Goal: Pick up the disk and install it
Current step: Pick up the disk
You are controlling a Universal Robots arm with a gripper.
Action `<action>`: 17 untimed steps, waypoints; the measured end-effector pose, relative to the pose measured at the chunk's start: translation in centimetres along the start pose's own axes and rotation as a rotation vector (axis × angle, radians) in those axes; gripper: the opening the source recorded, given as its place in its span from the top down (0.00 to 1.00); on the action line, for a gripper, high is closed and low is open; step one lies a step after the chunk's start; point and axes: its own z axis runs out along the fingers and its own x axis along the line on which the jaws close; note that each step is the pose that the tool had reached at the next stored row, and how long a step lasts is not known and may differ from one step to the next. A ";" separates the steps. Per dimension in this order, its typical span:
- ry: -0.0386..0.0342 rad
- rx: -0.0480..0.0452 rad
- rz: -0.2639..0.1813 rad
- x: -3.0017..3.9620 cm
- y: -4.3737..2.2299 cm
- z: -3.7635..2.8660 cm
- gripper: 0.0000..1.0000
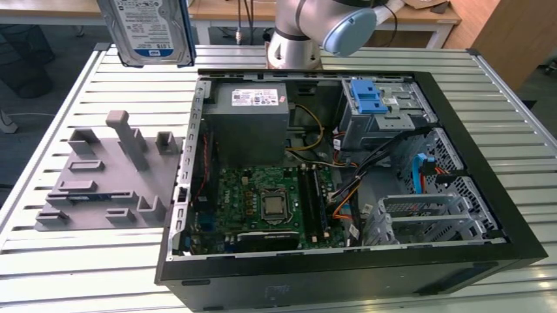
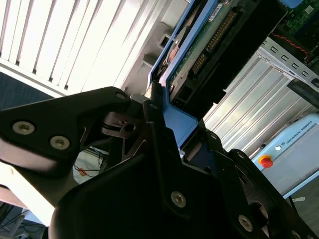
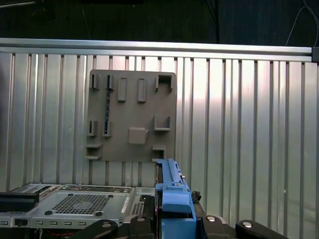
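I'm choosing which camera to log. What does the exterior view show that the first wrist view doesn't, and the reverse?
Exterior view: the disk with its labelled face visible, plus the open case's motherboard and power supply. First wrist view: the disk edge-on, its blue carrier held in the gripper. Both: the disk, the grey fixture plate and the slatted table.

One disk (image 1: 146,29), one open computer case (image 1: 348,274), one grey fixture board (image 1: 96,182) — inside the case, one power supply (image 1: 248,124), one motherboard (image 1: 261,195), one blue-handled drive cage (image 1: 383,117). One robot arm (image 1: 301,32), one slatted tabletop (image 1: 78,261).
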 end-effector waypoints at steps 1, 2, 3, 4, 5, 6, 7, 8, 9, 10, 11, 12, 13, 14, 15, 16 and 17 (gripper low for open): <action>0.0000 0.0001 0.000 0.00 -0.06 0.00 0.64; 0.0000 0.0000 0.000 0.00 -0.14 0.00 0.64; 0.0000 0.0001 0.000 0.00 -0.24 0.00 0.64; 0.0000 0.0000 0.000 0.01 -0.33 0.00 0.64; 0.0000 0.0000 0.000 0.02 -0.36 0.00 0.64; -0.0001 0.0001 0.000 0.07 -0.36 0.00 0.64; 0.0000 0.0001 0.000 0.12 -0.36 0.00 0.64; -0.0001 0.0001 0.000 0.20 -0.36 -0.01 0.64; 0.0000 0.0001 0.000 0.32 -0.36 0.00 0.64; 0.0000 0.0002 0.000 0.45 -0.36 -0.01 0.64; -0.0001 0.0001 0.001 0.57 -0.36 -0.01 0.64; 0.0000 0.0001 0.001 0.72 -0.36 -0.01 0.64; 0.0000 0.0001 0.001 0.86 -0.35 -0.02 0.64; 0.0000 0.0001 0.001 1.02 -0.36 -0.02 0.64; -0.0001 0.0001 0.002 1.13 -0.35 -0.02 0.64; -0.0001 0.0002 0.002 1.17 -0.35 -0.02 0.64; -0.0001 0.0002 0.002 1.20 -0.36 -0.01 0.64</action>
